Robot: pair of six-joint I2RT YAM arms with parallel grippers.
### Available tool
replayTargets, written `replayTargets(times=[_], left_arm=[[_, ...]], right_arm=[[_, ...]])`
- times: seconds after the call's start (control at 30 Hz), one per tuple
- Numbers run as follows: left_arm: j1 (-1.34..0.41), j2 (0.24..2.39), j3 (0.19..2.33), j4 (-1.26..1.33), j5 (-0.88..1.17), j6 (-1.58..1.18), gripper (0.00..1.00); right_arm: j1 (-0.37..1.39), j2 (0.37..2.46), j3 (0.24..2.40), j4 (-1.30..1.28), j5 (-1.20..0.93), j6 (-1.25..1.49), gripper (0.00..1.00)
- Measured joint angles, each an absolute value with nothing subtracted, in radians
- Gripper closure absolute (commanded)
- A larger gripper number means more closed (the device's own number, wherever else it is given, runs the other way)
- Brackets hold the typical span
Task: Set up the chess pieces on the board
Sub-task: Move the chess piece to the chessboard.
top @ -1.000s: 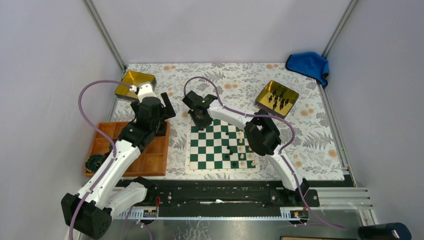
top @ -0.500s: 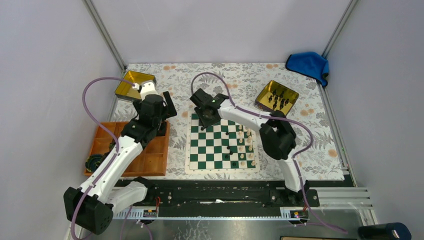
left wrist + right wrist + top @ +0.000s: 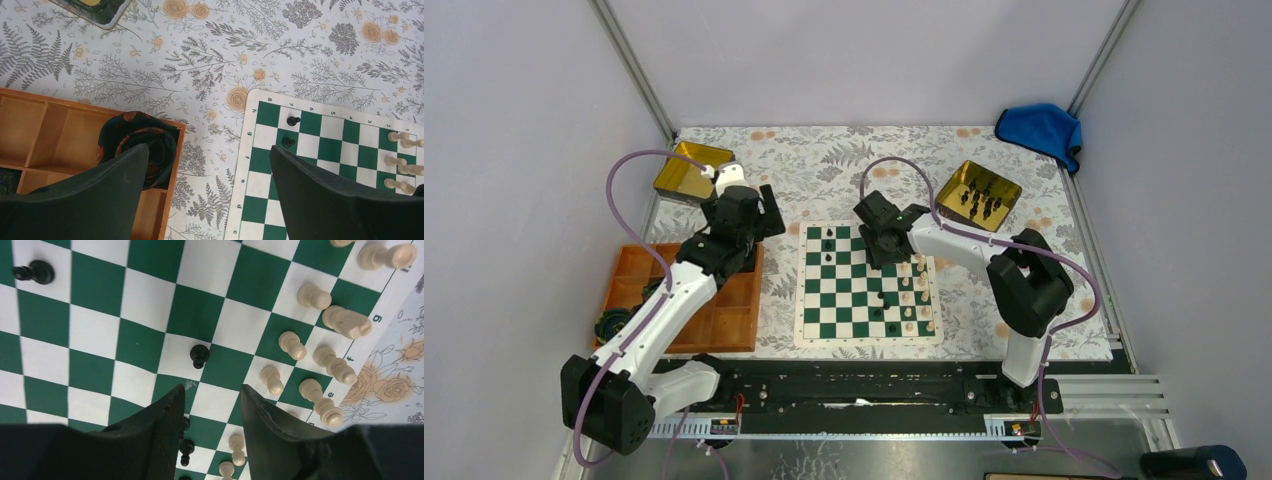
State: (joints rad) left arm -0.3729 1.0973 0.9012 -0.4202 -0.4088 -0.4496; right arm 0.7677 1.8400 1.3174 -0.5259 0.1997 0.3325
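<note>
The green-and-white board (image 3: 844,300) lies at the table's middle. Three black pawns (image 3: 827,250) stand at its far left corner; two also show in the left wrist view (image 3: 293,120). A few more black pieces (image 3: 879,297) stand near the cream pieces (image 3: 914,300) along its right side. Several black pieces lie in the gold tin (image 3: 977,195) at the far right. My right gripper (image 3: 882,240) hovers over the board's far right part, open and empty (image 3: 212,390), near a black pawn (image 3: 199,355). My left gripper (image 3: 208,149) is open and empty above the cloth left of the board.
An orange wooden tray (image 3: 679,300) sits left of the board, with a dark coiled thing (image 3: 137,147) in one compartment. An empty gold tin (image 3: 692,170) is at the far left. A blue cloth (image 3: 1041,128) lies in the far right corner.
My right gripper has moved right from the board's far left corner, which now shows three black pawns. My left arm has shifted slightly to the right.
</note>
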Motion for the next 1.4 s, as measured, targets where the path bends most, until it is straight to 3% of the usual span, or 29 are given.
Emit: replayTargets(times=[0.73, 1.03, 1.23, 1.4], left_arm=[[-0.373, 1.114, 0.902, -0.424, -0.4, -0.462, 0.01], [-0.373, 1.132, 0.902, -0.427, -0.4, -0.462, 0.01], [-0.373, 1.14, 0.902, -0.427, -0.4, -0.463, 0.01], [-0.373, 1.143, 0.902, -0.427, -0.4, -0.466, 0.01]], right_arm=[[0.74, 1.866, 1.276, -0.41, 0.143, 0.345, 0.55], [0.731, 1.905, 1.278, -0.406, 0.117, 0.344, 0.66], [0.727, 1.914, 1.289, -0.404, 0.111, 0.336, 0.84], [0.724, 1.916, 1.293, -0.406, 0.111, 0.334, 0.9]])
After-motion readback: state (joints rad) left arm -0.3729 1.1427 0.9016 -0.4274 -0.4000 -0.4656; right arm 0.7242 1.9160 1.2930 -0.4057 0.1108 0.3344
